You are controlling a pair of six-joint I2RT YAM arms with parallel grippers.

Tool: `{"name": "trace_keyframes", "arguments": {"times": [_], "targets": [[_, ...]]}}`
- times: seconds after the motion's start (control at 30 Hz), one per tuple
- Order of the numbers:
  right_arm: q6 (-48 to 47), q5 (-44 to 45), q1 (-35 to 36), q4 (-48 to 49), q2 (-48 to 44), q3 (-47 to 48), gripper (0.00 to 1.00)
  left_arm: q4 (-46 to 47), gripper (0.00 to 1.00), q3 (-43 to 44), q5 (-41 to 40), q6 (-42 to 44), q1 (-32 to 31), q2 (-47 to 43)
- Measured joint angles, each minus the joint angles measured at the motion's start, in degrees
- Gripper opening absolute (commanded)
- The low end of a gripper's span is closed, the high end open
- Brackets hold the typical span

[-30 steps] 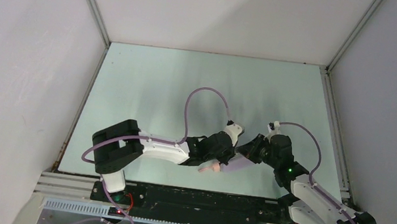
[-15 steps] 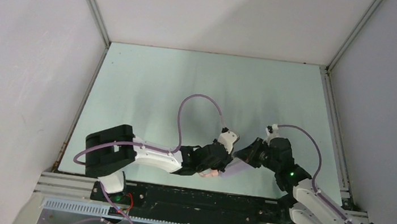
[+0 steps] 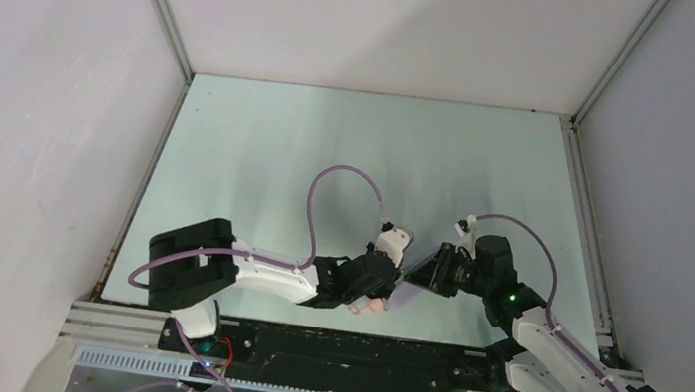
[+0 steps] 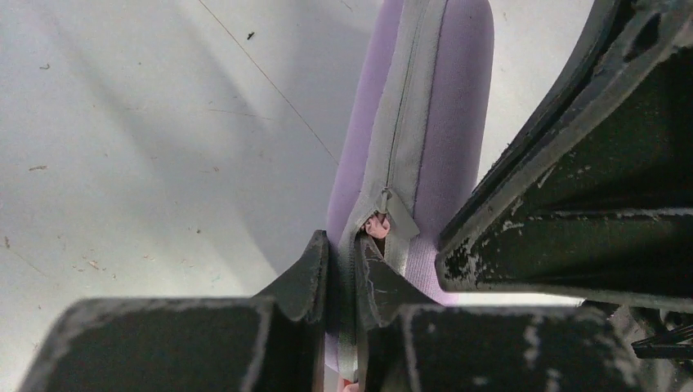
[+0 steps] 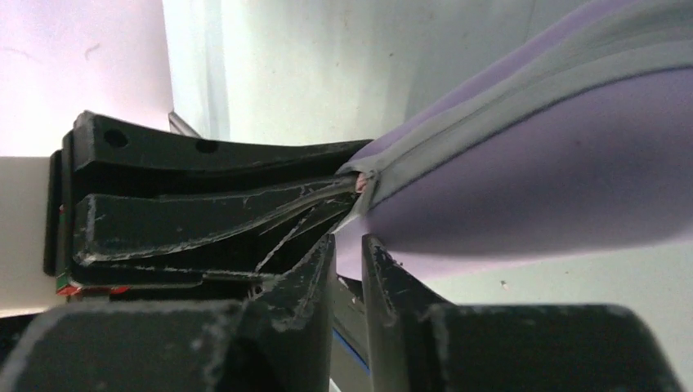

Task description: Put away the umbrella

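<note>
Jaws of the left gripper [image 4: 342,245] are pinching the grey zip strip [image 4: 400,122] of the pale lilac oblong hard case [image 4: 453,98], pressed almost together on it at the case's near end. Jaws of the right gripper [image 5: 349,245] are standing nearly together with a narrow slit between them, right at that same end of the case; whether they are gripping anything cannot be told.

Item: pale salmon-pink folding umbrella [image 4: 377,224], sitting inside the case and mostly hidden. The zip is running closed along most of the case, and a bit of pink fabric is showing through the short unclosed stretch by the left jaws. In the top view a small pink end is poking out beneath the left gripper.

Location: case is lying between the two grippers close to the near edge of the pale green worktop [image 3: 329,154], a little right of the middle. Both grippers are crowding the same end.
</note>
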Motion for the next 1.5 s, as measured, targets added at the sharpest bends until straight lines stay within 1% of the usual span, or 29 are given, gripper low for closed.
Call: {"name": "trace_keyframes", "arguments": {"times": [0.03, 0.1, 0.13, 0.17, 0.2, 0.23, 0.27, 0.3, 0.33, 0.37, 0.5, 0.7, 0.77, 0.8, 0.87, 0.93, 1.0, 1.2, 1.37, 1.5], "targets": [[-0.4, -0.3, 0.6, -0.1, -0.1, 0.0, 0.36, 0.0, 0.1, 0.0, -0.2, 0.0, -0.1, 0.0], [-1.5, -0.6, 0.6, -0.9, -0.8, 0.6, 0.4, 0.2, 0.22, 0.0, -0.4, 0.0, -0.3, 0.0], [-2.6, -0.2, 0.5, -1.8, -1.6, 1.1, 0.4, 0.2, 0.26, -0.1, -0.4, 0.0, -0.3, -0.2], [-3.7, 1.0, 0.4, -2.9, -2.8, 1.6, 0.43, 0.1, 0.31, -0.3, -0.2, 0.0, -0.3, -0.5], [-4.5, 1.9, 0.3, -3.6, -3.9, 1.9, 0.47, -0.3, 0.34, -0.5, 0.2, -0.1, -0.3, -1.1], [-5.3, 3.1, -0.1, -4.9, -5.5, 2.1, 0.58, -0.7, 0.42, -0.7, 0.6, 0.1, -0.3, -1.7], [-5.7, 4.0, -0.4, -5.9, -6.6, 2.1, 0.62, -1.1, 0.45, -1.0, 1.0, 0.0, -0.3, -2.4], [-6.0, 5.0, -0.9, -7.0, -7.6, 2.1, 0.67, -1.6, 0.51, -1.2, 1.7, 0.1, -0.3, -3.2], [-6.2, 5.9, -1.5, -8.3, -8.5, 2.2, 0.68, -2.2, 0.55, -1.4, 2.6, 0.0, -0.3, -3.9], [-6.3, 6.4, -2.2, -9.6, -9.1, 2.2, 0.7, -2.7, 0.6, -1.4, 3.5, 0.1, -0.2, -4.4], [-5.8, 9.0, -3.9, -13.3, -8.8, 2.2, 0.75, -3.0, 0.71, -1.4, 8.9, -0.1, 0.4, -5.4], [-4.5, 10.1, -4.1, -14.6, -4.7, 2.1, 0.75, -1.2, 0.73, -2.0, 18.0, -0.9, 3.0, -4.8], [-4.0, 10.0, -4.1, -14.0, -3.7, 1.9, 0.72, 0.3, 0.79, -2.8, 20.8, -2.0, 4.2, -4.1], [-3.9, 9.8, -4.1, -13.7, -3.2, 1.9, 0.7, 1.2, 0.84, -3.4, 22.1, -2.4, 4.7, -3.6], [-3.3, 9.6, -4.1, -13.2, -2.2, 1.8, 0.67, 3.1, 0.91, -4.4, 24.2, -3.6, 5.6, -3.0], [-3.0, 9.4, -4.1, -12.5, -1.6, 1.8, 0.64, 4.9, 0.95, -5.3, 25.6, -4.0, 5.9, -2.9], [-2.8, 9.0, -4.1, -11.8, -1.2, 1.8, 0.64, 6.4, 0.99, -6.3, 27.4, -3.9, 5.7, -2.9], [-1.7, 7.9, -4.1, -10.0, -0.8, 1.0, 0.64, 6.3, 1.0, -6.6, 28.7, -0.5, 3.2, -2.9], [-0.5, 6.6, -4.1, -8.1, 0.7, 0.6, 0.65, 2.4, 1.0, -2.8, 26.4, 1.8, 0.5, -1.4], [0.1, 6.2, -4.2, -7.6, -0.1, 0.0, 0.65, 1.7, 0.98, -1.3, 23.9, 1.9, -0.9, -0.8]]}}
